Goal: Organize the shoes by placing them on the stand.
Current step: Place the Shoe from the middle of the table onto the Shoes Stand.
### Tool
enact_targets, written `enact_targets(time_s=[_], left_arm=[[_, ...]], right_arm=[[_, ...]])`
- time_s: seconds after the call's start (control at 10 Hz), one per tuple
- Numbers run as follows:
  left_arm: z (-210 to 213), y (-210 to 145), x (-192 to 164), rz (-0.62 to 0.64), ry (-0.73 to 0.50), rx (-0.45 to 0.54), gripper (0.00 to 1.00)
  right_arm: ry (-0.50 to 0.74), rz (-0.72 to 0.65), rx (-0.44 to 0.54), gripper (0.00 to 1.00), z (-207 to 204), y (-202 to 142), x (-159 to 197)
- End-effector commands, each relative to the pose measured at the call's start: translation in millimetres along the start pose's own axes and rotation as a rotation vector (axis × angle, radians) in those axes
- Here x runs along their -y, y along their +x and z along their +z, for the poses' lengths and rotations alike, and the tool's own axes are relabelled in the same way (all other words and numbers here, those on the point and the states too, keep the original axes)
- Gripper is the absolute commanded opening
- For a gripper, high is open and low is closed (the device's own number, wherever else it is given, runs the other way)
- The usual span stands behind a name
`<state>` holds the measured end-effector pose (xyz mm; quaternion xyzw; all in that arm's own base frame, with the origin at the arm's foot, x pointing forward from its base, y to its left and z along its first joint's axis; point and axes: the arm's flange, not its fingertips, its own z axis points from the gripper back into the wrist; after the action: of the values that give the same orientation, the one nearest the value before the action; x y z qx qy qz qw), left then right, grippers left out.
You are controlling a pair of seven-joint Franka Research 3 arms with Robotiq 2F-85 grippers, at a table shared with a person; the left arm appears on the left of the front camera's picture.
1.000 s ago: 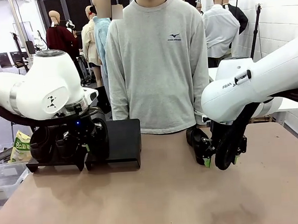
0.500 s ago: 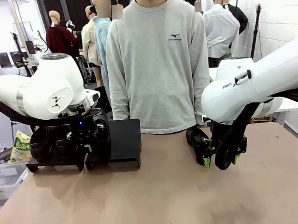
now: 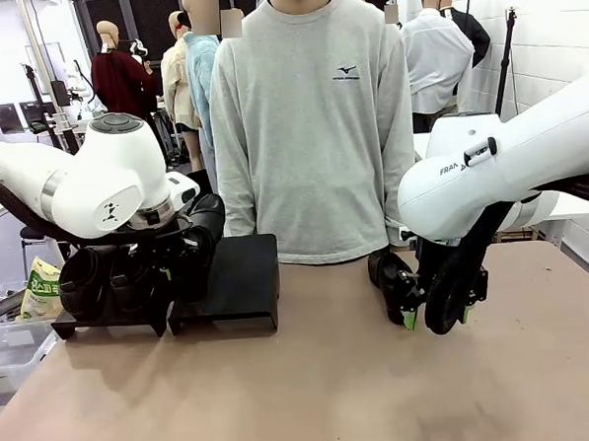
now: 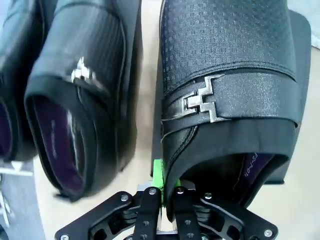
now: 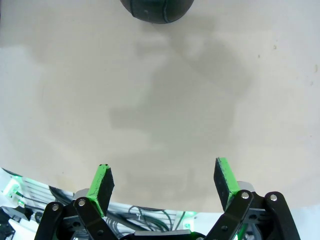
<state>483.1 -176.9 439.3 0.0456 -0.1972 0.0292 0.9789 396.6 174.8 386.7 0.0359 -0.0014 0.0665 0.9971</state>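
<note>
Clearly, "FRAN" reads on the right arm (image 3: 489, 166).

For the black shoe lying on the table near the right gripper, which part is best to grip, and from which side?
Probably the collar wall at the heel opening of the shoe, approached from above. The open right gripper hangs just beside it, and a thin upright rim suits two fingers better than the broad rounded toe. Its exact pose is partly hidden by the arm.
</note>
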Motion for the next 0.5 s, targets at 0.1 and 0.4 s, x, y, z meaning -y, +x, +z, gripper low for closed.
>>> enact_targets(time_s=[0.1, 0.4], left_arm=[[-8.0, 18.2, -5.5, -0.030, -0.116, -0.025, 0.00], [-12.0, 17.6, -5.3, 0.007, -0.109, -0.074, 0.00]], right_arm=[[-0.008, 0.000, 0.002, 1.00, 0.9, 4.2, -0.6], [-0.008, 0.000, 0.002, 1.00, 0.9, 4.2, -0.6]])
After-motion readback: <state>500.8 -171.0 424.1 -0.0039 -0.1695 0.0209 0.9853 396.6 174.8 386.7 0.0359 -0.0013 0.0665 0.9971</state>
